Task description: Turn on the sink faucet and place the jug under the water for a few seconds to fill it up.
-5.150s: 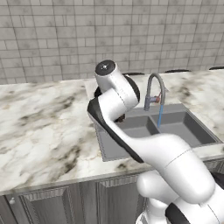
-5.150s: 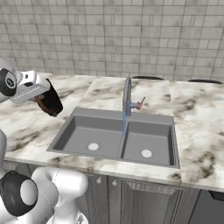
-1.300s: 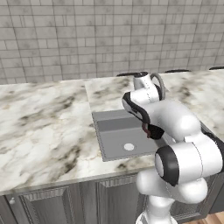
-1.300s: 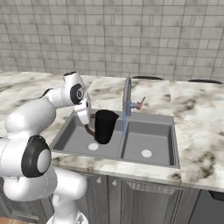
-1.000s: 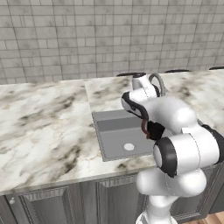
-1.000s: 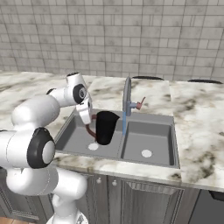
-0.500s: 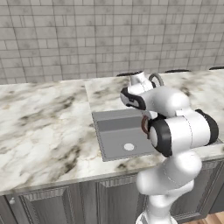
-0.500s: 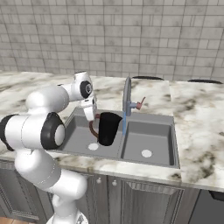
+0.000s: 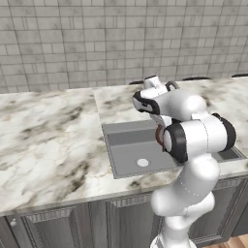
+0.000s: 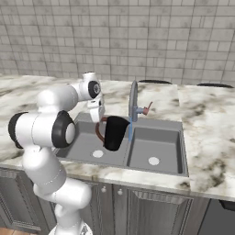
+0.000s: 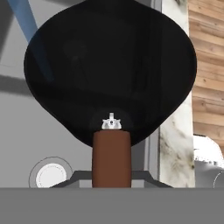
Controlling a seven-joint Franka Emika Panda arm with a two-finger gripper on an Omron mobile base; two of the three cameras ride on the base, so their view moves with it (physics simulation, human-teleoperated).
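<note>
faucet [image 10: 133, 100]: on; water [image 10: 130, 130] runs as a thin pale-blue stream from the spout into the sink [image 10: 158, 142]. The turn-on step looks done.
jug [image 10: 114, 133]: held in the air over the sink's left basin, just left of the stream, tilted. Whether it touches the stream I cannot tell from the right base view.
handle [image 11: 111, 157]: reddish-brown, runs up from the bottom edge of the hand view to the jug's black body [image 11: 109, 70].
gripper [image 10: 97, 113]: narrowly closed on the jug's handle, judging by the handle sitting dead centre before the hand camera; the fingertips themselves are hidden.
stream vs. jug: in the hand view the water [image 11: 26, 22] passes the jug's upper left side, apparently outside it.
progress: roughly midway. Left to do, as I judge: bring the jug's mouth under the stream and hold it there a few seconds.
hidden: jug's mouth and any fill level; in the left base view the arm [image 9: 193, 135] covers the jug and most of the faucet.
unclear: lever position; the red mark beside the faucet is too small to read.
</note>
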